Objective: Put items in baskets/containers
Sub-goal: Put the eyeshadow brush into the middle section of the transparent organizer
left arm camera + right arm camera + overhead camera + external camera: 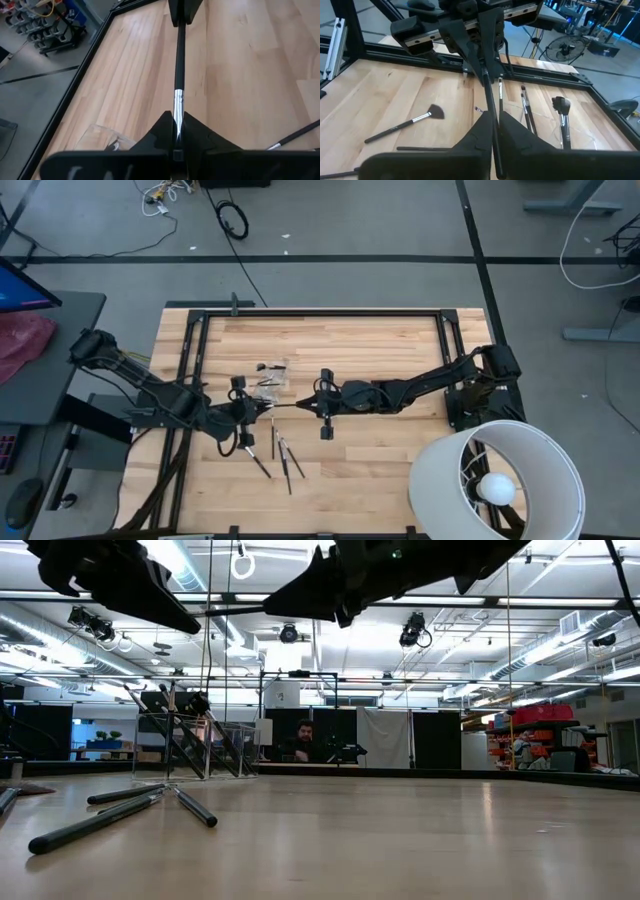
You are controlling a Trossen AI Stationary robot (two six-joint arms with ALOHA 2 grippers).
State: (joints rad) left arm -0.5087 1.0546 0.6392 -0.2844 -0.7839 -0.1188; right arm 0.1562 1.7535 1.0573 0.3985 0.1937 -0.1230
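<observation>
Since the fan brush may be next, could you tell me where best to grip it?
Mid-handle of the fan brush, from straight above, claw across it: it lies flat on the table, and its handle is thin and straight.

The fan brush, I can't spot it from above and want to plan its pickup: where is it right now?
In the right wrist view the fan brush lies flat on the wooden table, apart from the brushes in the clear container.

Overhead, table-level, two close wrist views, shared brush (178, 75)
</observation>
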